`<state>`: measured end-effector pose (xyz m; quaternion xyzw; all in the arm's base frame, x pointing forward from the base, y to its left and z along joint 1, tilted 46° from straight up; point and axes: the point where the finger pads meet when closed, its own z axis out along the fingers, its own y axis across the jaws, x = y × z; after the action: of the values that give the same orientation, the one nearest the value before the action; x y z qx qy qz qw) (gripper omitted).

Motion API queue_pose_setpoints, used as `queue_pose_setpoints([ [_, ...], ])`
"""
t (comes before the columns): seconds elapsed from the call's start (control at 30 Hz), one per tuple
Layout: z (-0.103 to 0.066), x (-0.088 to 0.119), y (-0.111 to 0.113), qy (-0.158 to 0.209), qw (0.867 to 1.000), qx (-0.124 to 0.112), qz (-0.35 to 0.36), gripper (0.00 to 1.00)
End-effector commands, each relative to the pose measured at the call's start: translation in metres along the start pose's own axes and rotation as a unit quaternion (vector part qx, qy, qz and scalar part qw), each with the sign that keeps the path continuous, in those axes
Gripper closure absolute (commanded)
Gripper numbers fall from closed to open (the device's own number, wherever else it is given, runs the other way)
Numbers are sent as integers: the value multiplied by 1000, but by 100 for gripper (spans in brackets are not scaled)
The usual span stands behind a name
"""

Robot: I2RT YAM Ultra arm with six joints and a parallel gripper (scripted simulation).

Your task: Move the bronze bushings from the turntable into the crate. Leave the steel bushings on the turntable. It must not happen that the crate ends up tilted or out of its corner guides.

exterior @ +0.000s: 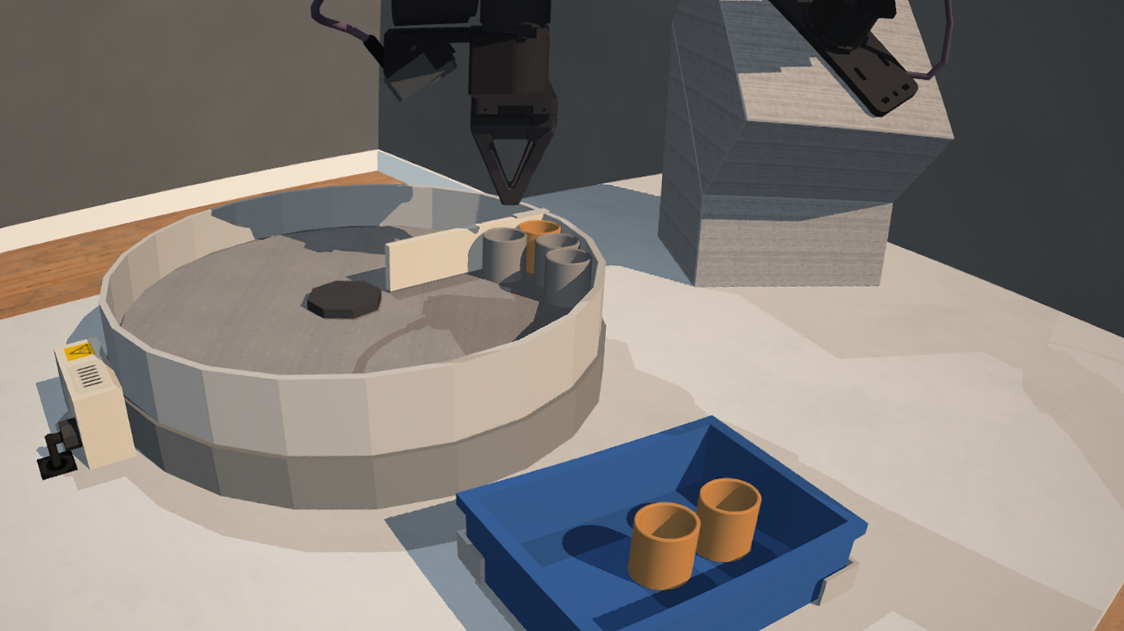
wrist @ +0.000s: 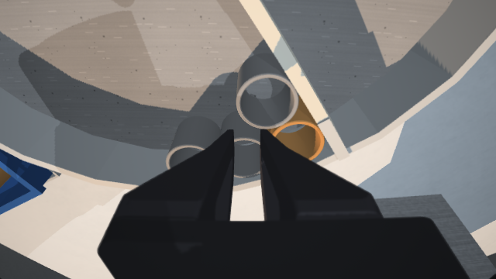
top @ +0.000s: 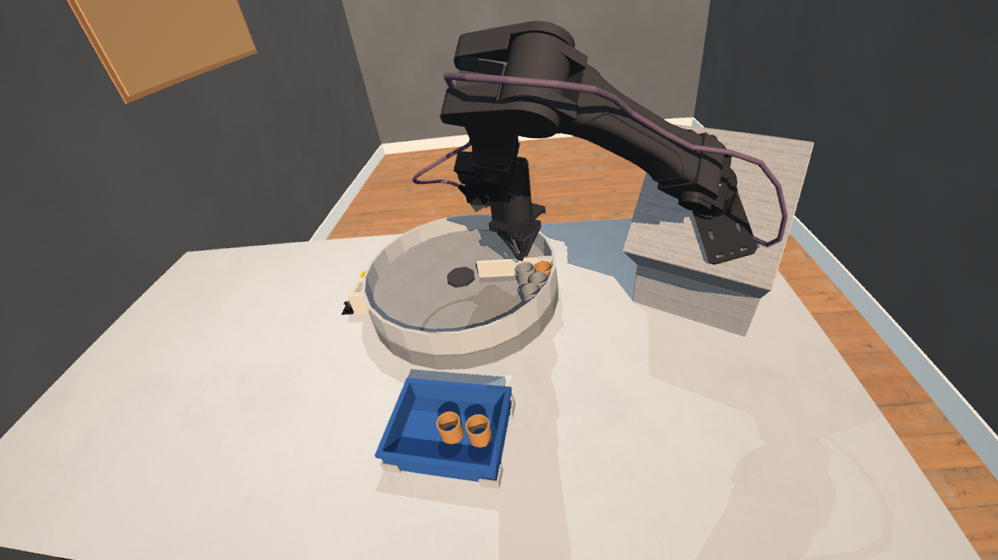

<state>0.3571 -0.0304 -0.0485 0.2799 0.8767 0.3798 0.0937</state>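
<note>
The last bronze bushing in sight on the turntable (top: pixel 464 341) (exterior: pixel 297 418) (wrist: pixel 174 50) is this one (top: pixel 541 267) (exterior: pixel 540 238) (wrist: pixel 300 141), upright in the corner between the cream divider (top: pixel 496 268) (exterior: pixel 427 258) (wrist: pixel 306 85) and the outer wall, crowded by steel bushings (top: pixel 523 274) (exterior: pixel 503 259) (wrist: pixel 267 102). It looks rigid, smooth and perhaps fairly heavy, so it could slip or twist in a light grip. The best hold is probably across the ring's wall, one finger inside the bore, since its neighbours leave little room outside. The gripper (top: pixel 521 257) (exterior: pixel 511 201) (wrist: pixel 246 139) hovers above, fingers slightly parted, grasping nothing. Steel and divider hide much of the bushing's side; whether it touches them is unclear. The wrist view cuts off most of the crate (top: pixel 443 467) (exterior: pixel 704 617) (wrist: pixel 32 195), and the exterior view crops its nearest corner.
</note>
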Motion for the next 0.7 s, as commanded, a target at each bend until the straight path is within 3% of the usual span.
queue_pose_setpoints([
  [0.0,-12,-16,14,-19,1000,-5,-14,85],
  [0.67,-11,-19,13,-18,1000,-4,-10,85],
])
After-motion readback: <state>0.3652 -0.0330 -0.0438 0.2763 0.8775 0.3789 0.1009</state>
